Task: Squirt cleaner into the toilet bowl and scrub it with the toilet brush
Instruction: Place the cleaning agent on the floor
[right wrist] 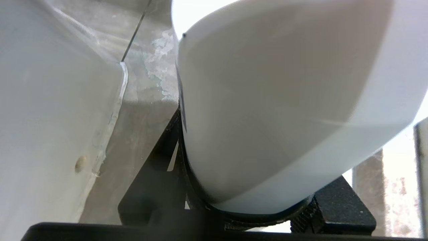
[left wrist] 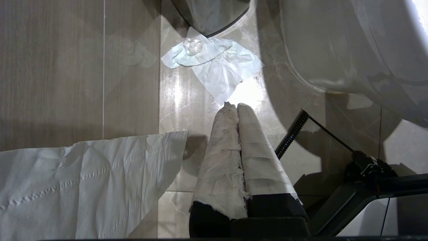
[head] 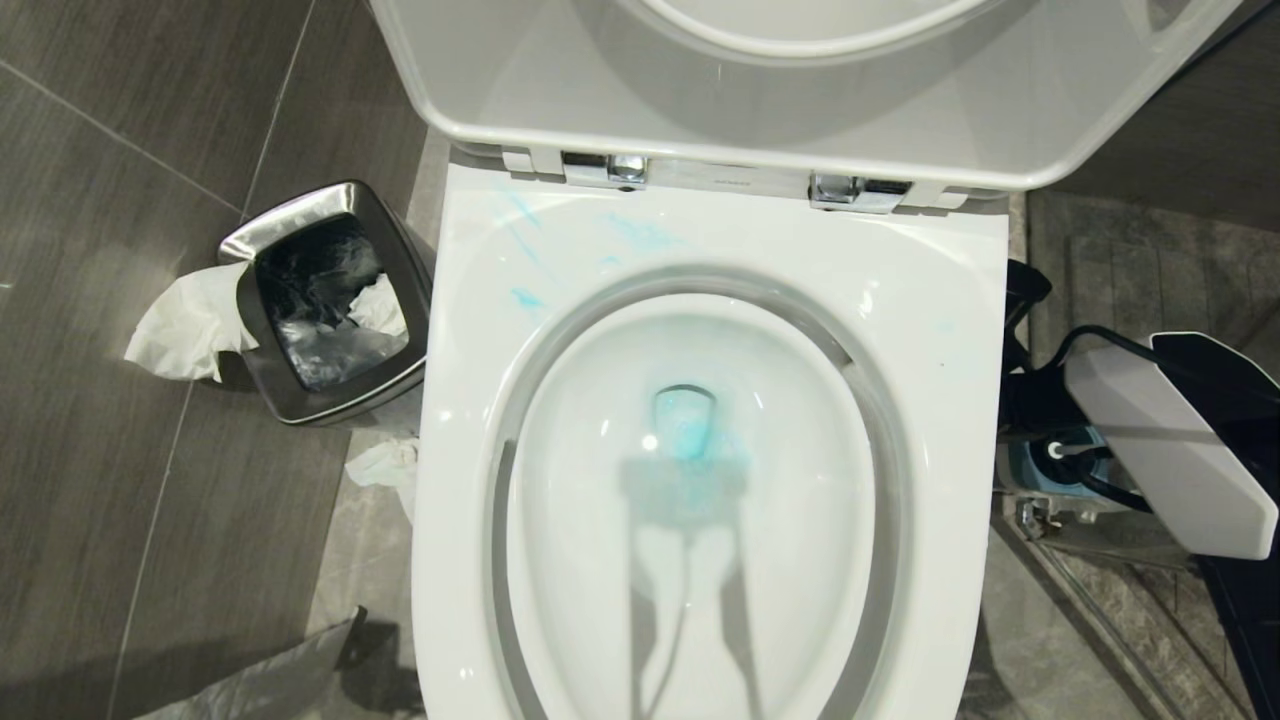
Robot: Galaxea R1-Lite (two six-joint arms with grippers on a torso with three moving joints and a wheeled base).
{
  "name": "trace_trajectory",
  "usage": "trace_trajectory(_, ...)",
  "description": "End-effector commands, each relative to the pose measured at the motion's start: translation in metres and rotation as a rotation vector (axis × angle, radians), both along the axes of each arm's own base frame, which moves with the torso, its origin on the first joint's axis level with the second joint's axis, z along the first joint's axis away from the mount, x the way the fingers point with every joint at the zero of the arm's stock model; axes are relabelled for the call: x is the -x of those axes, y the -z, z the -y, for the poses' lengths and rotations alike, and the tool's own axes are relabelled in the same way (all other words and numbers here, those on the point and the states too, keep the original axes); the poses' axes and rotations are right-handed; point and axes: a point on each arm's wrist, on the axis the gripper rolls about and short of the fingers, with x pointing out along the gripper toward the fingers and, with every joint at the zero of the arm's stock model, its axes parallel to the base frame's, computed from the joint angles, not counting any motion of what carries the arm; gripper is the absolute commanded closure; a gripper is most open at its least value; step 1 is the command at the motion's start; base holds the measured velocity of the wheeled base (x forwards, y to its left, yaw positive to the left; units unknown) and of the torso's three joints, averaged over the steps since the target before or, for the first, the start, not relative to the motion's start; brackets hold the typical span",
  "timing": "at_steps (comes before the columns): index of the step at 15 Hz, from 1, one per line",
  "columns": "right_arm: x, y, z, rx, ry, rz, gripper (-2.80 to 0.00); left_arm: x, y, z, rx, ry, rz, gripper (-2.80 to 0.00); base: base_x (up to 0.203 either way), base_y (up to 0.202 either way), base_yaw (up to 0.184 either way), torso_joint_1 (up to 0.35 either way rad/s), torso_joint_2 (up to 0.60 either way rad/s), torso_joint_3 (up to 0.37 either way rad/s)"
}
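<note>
Two taped fingers (left wrist: 220,150) of the left gripper (left wrist: 236,105) pressed together, nothing between them, aimed down at the floor (left wrist: 67,67). Just past the tips, a crumpled tissue (left wrist: 214,63), not touched. To one side, a flat paper sheet (left wrist: 83,180); to the other, the white outer wall of the toilet bowl (left wrist: 351,50), near but apart.

Right arm (head: 1170,440) low at the bowl's right flank, outside the rim. Its fingers not made out: wrist view filled by a large white rounded body (right wrist: 284,110) seated against black hardware; spread or closed, cannot tell.

Toilet bowl (head: 940,330) with lid raised. Cleaner (head: 685,425) well apart from both sets of fingers: turquoise tint pooled in the water at the drain, pale streaks on the back left of the rim. Chrome waste bin (head: 330,300) left of the bowl, tissue hanging over its edge. Blue holder (head: 1040,478) on the floor right of the bowl, beside the right arm.
</note>
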Motion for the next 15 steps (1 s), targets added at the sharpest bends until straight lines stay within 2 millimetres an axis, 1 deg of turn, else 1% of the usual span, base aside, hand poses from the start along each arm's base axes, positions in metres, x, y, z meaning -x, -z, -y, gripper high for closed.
trace_trajectory(1, 0.0006, -0.0006, 0.0004, 0.007, 0.004, 0.004, 0.00, 0.0000, 0.0000, 0.0000, -0.001, 0.000, -0.001, 0.00, 0.000, 0.000, 0.000, 0.000, 0.00, 0.000)
trace_trajectory(15, 0.0005, 0.0016, 0.0010, 0.009, -0.002, 0.000, 0.00, 0.0000, -0.0002, 0.0000, -0.001, 0.000, 0.001, 0.00, 0.000, 0.000, 0.000, 0.000, 0.00, 0.000)
